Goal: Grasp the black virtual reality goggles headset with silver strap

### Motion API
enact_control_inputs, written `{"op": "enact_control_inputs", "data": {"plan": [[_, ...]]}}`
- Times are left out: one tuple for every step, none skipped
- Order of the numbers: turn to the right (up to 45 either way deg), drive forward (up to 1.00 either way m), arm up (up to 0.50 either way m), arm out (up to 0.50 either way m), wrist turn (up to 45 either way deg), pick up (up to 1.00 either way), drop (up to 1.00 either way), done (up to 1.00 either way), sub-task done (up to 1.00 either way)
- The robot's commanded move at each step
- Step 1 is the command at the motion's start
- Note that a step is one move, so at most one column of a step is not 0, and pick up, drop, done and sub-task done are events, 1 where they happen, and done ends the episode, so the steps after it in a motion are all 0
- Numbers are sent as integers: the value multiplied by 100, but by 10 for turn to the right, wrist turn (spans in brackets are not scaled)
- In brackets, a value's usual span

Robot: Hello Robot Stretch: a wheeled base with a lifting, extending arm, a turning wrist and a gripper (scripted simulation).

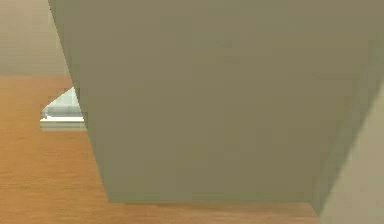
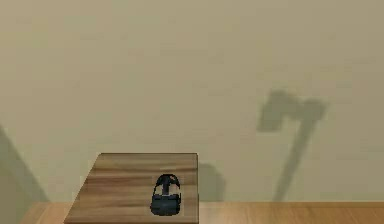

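A black headset (image 2: 165,195) with a pale silver strap lies on a small brown wooden table (image 2: 115,180) in the arm side view, near the tabletop's front right part. The table stands against a plain beige wall (image 2: 200,70).
In the forward view a large beige block or wall (image 1: 210,100) rises close ahead. Orange-brown wooden floor (image 1: 45,160) lies at the forward view's left, with a pale flat object (image 1: 62,110) on it beside the block. Wooden floor (image 2: 300,212) runs along the arm side view's bottom right.
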Motion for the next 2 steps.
{"op": "enact_control_inputs", "data": {"plan": [[0, 0, 50, 0, 0, 0, 0, 0, 0], [0, 0, 16, 0, 0, 0, 0, 0, 0]]}}
